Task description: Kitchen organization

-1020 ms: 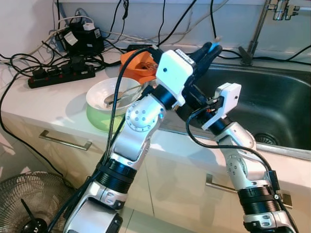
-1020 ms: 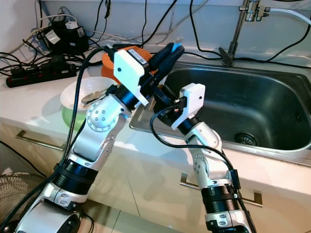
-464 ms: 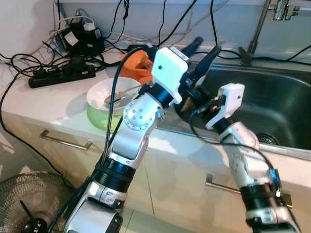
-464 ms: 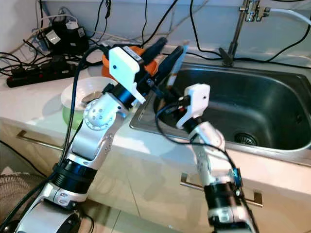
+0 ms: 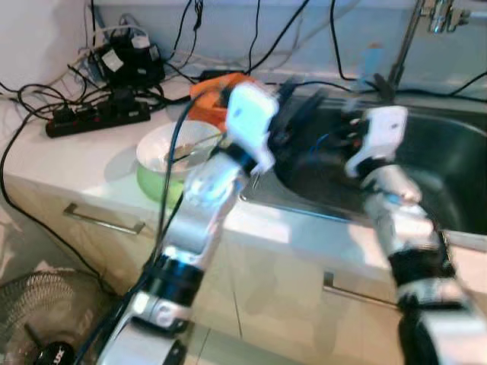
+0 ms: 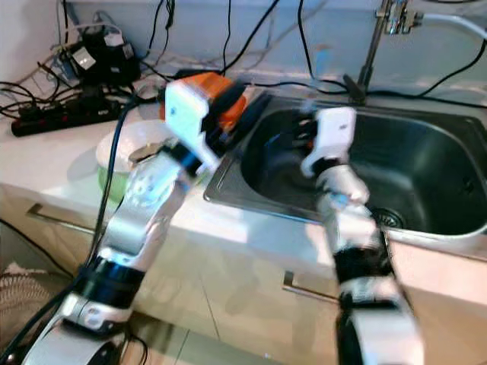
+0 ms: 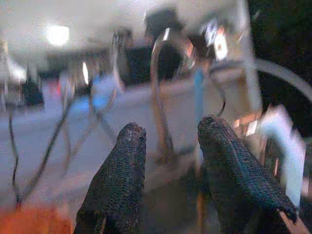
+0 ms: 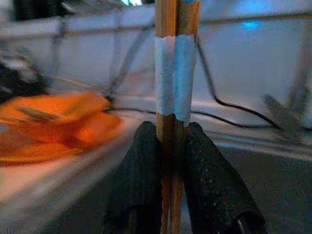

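Item: pair of wooden chopsticks (image 8: 173, 73), each wrapped with its own band of light blue tape (image 8: 176, 78), standing upright and pinched between the two black fingers (image 8: 139, 185) of the right gripper (image 8: 169, 146), which are closed tight on the sticks below the tape. Location: right gripper raised over the left part of the stainless steel sink (image 5: 449, 175), its white wrist housing (image 5: 380, 133) blurred by motion; the taped tip of the chopsticks shows as a faint blue streak near the tap. Left gripper (image 7: 168, 141): fingers parted with a moderate gap, nothing between them, pointing toward the back wall and the tangle of cables; it sits at the sink's left rim, just beside the orange container (image 5: 221, 95), with its white wrist housing (image 5: 251, 122) above the counter edge. Countertop (image 5: 68, 160), white: holds a white bowl (image 5: 171, 148) nested in a green bowl (image 5: 156, 186), with a metal utensil (image 5: 190, 154) lying inside the white one; the orange container stands just behind these bowls. Further left, by the wall: a black power strip (image 5: 95, 118), a black adapter block (image 5: 125, 61) and many black cables. Faucet (image 6: 373, 46) at the sink's rear edge. Below the counter: cabinet fronts with metal bar handles (image 5: 103, 220). Floor, lower left: a fan grille (image 5: 42, 319).
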{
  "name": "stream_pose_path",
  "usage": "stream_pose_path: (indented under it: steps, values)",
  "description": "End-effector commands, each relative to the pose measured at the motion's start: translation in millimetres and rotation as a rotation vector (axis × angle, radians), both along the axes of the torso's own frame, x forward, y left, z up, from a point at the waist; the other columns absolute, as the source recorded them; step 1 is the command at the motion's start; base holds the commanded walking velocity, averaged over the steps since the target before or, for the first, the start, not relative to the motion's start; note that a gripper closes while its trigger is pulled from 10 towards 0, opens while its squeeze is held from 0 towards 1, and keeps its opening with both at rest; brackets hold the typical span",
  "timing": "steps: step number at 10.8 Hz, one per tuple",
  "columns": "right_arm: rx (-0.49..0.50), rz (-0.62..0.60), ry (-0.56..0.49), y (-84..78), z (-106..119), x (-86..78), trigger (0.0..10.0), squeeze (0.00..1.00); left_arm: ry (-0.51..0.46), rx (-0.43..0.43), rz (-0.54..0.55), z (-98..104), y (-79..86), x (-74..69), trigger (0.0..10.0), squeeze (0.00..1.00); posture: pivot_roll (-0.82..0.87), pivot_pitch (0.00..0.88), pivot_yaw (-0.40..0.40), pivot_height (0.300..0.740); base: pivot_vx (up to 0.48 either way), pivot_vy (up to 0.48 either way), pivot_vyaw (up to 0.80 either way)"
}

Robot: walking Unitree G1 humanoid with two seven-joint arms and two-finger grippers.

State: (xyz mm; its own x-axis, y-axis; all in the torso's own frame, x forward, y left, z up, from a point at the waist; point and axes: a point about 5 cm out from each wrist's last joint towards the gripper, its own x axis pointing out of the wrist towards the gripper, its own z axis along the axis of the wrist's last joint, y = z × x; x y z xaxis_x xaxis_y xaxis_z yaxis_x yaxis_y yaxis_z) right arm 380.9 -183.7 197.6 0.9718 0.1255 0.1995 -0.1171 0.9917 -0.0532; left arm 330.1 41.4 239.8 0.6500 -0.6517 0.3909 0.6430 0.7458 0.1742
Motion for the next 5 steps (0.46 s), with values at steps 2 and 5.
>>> stream_pose_path:
  steps: [2,5]
  values:
    - [-0.05,-0.078,0.062,-10.4,-3,10.1,10.0,0.0,0.221,0.046,0.014,-41,13.2,7.5,10.0,0.0,0.05,0.015,0.088,0.74,0.0,0.0,0.0]
    - [-0.087,-0.107,0.126,-16.0,-13,14.8,10.0,0.0,0.307,0.216,0.018,-67,18.1,5.8,10.0,0.0,0.05,0.014,0.085,0.74,0.0,0.0,0.0]
